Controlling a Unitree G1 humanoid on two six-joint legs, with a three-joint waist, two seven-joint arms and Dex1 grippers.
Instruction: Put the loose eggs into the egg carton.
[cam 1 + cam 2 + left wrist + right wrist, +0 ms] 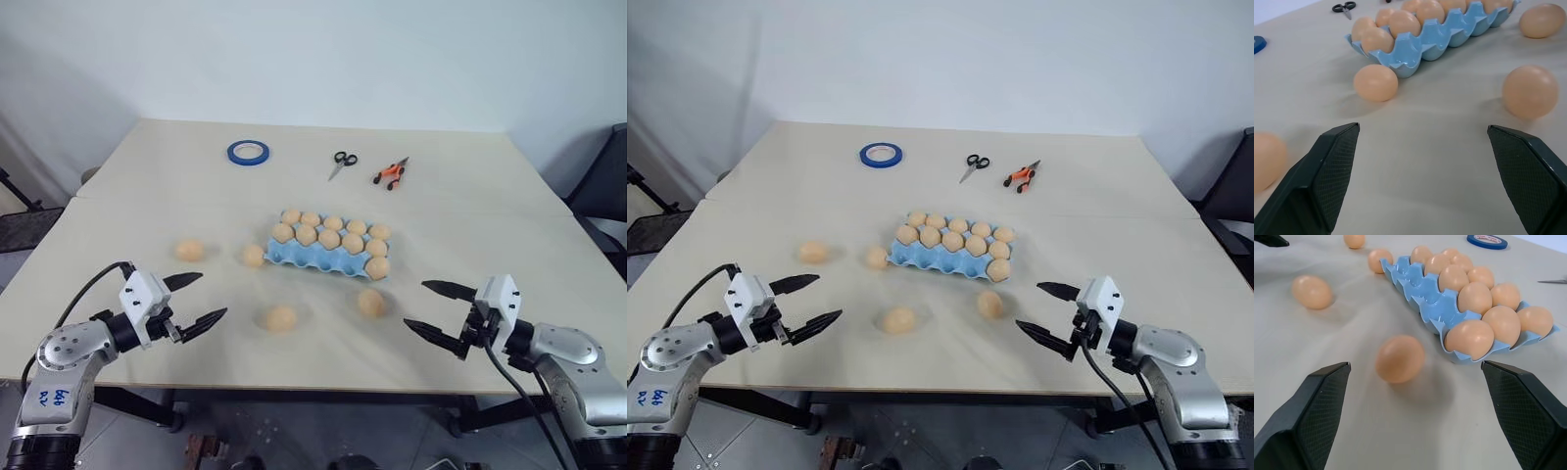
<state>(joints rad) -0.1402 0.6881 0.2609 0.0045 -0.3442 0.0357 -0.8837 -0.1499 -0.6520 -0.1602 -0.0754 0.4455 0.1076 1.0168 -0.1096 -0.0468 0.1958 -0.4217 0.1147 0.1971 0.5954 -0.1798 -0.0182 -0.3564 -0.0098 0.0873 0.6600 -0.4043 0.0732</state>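
The left gripper is held level above the table, spread wide and empty, aimed toward the eggs so that one can be straddled. Four loose eggs are left on the table: one far left, one touching the carton, two nearer. The front row of cups is mostly unfilled. The right gripper is likewise wide and empty.

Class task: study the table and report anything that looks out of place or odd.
Four loose eggs lie on the bare table instead of in the egg carton, whose near row of cups is mostly empty. Nothing looks spilled or broken.
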